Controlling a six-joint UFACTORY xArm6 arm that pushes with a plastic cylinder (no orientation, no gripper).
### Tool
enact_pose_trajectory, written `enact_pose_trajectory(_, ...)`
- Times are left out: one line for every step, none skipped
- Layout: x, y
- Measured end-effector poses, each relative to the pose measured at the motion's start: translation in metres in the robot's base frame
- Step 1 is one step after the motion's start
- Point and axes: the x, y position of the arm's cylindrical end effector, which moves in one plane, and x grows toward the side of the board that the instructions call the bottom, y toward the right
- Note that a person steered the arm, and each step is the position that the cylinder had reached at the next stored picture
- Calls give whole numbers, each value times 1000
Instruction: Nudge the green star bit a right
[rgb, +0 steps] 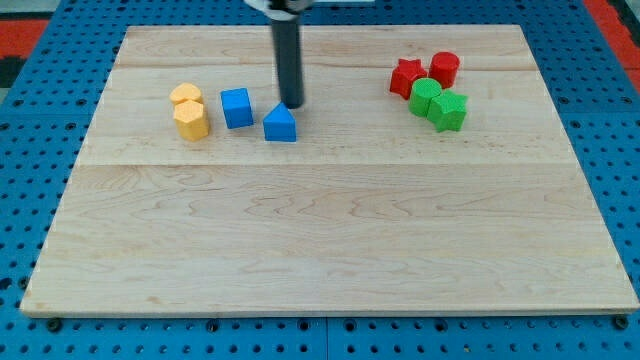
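Eight blocks occupy the board's upper area; the bare rod tip (291, 104), clamping nothing, sits just above the blue triangle (281, 124), well left of the green star (448, 110).

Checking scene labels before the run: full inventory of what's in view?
wooden board: 1, light wood, fills most of the view on blue pegboard
yellow blocks: 2, touching, the view's left
blue cube: 1, right of the yellow pair
blue triangular block: 1, right of the cube
red star: 1, the view's upper right
red cylinder: 1, right of the red star
green blocks: 2, one star-like, below the red pair
my tip: 1, dark rod, just above the blue triangular block, far left of the green blocks
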Motion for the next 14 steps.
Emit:
enact_pose_trajectory(21, -32)
enact_pose_trajectory(21, -88)
enact_pose_trajectory(30, -50)
enact_pose_trajectory(54, -17)
enact_pose_trajectory(58, -17)
enact_pose_trajectory(58, -13)
enact_pose_trajectory(55, 9)
enact_pose_trajectory(52, 12)
enact_pose_trajectory(52, 14)
enact_pose_trajectory(52, 14)
enact_pose_trajectory(52, 11)
enact_pose_trajectory(52, 11)
enact_pose_trajectory(49, 12)
enact_pose_trajectory(37, 41)
